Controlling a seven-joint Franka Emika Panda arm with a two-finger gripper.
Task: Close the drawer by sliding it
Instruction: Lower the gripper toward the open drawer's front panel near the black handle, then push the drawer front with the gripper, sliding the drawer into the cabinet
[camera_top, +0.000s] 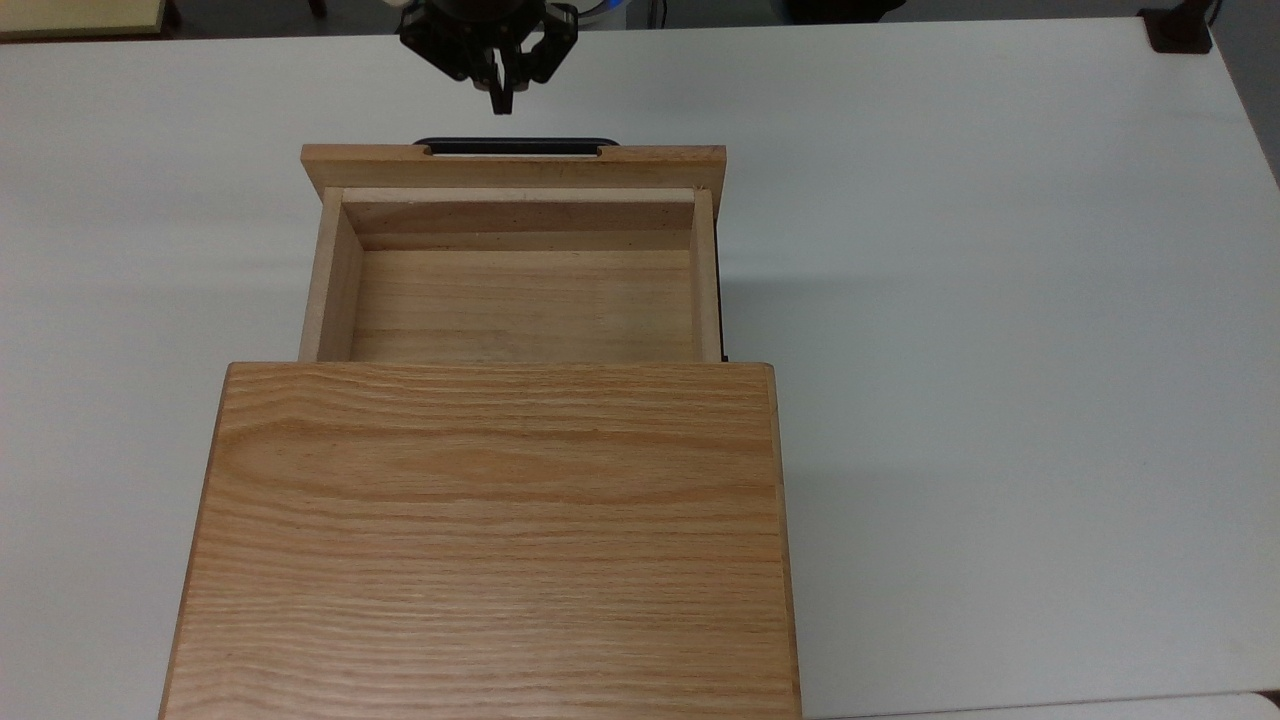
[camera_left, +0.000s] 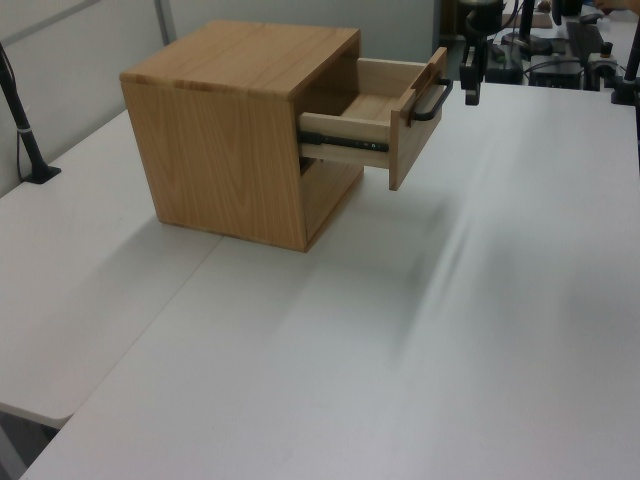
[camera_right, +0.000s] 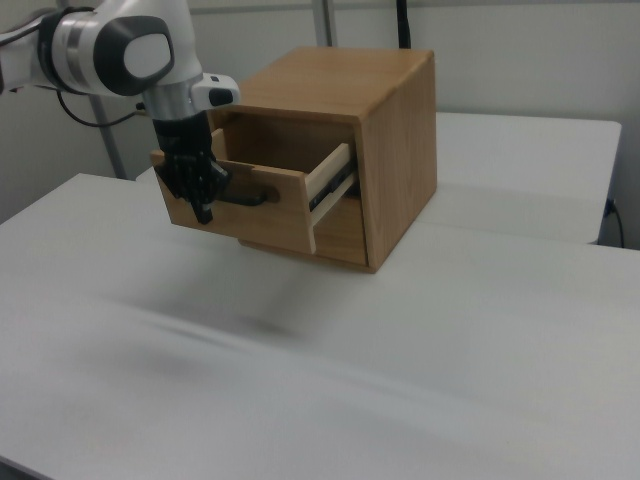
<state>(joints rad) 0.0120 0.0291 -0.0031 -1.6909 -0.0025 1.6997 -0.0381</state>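
Our gripper (camera_top: 499, 103) hangs just in front of the drawer (camera_top: 515, 275), on the handle side, with its two fingers pressed together and nothing between them. We see it near the middle of the black bar handle (camera_top: 516, 146) in the top view, a small gap of white table (camera_top: 1000, 300) separating the fingertips from the handle, so it does not touch the drawer there. We find the same gripper (camera_left: 471, 88) in the left view just beside the handle (camera_left: 432, 102), to the left view's right of it, pointing downward. Seen from the right view, the gripper (camera_right: 203, 212) overlaps the drawer's front panel (camera_right: 236, 205) near the panel's left end, and the white arm (camera_right: 120, 45) rises above the drawer toward the right view's upper left. We see the drawer (camera_left: 380, 125) pulled well out of the cabinet (camera_left: 235, 130), its front panel standing clear of the cabinet face and its metal slide rail (camera_left: 345, 143) exposed along its side. Looking down into the drawer from the top view, we see bare wood on its floor and paler inner walls. Behind the drawer, the cabinet top (camera_top: 490, 540) spreads as a broad oak-grain surface, and the cabinet (camera_right: 375, 140) stands on the white table.
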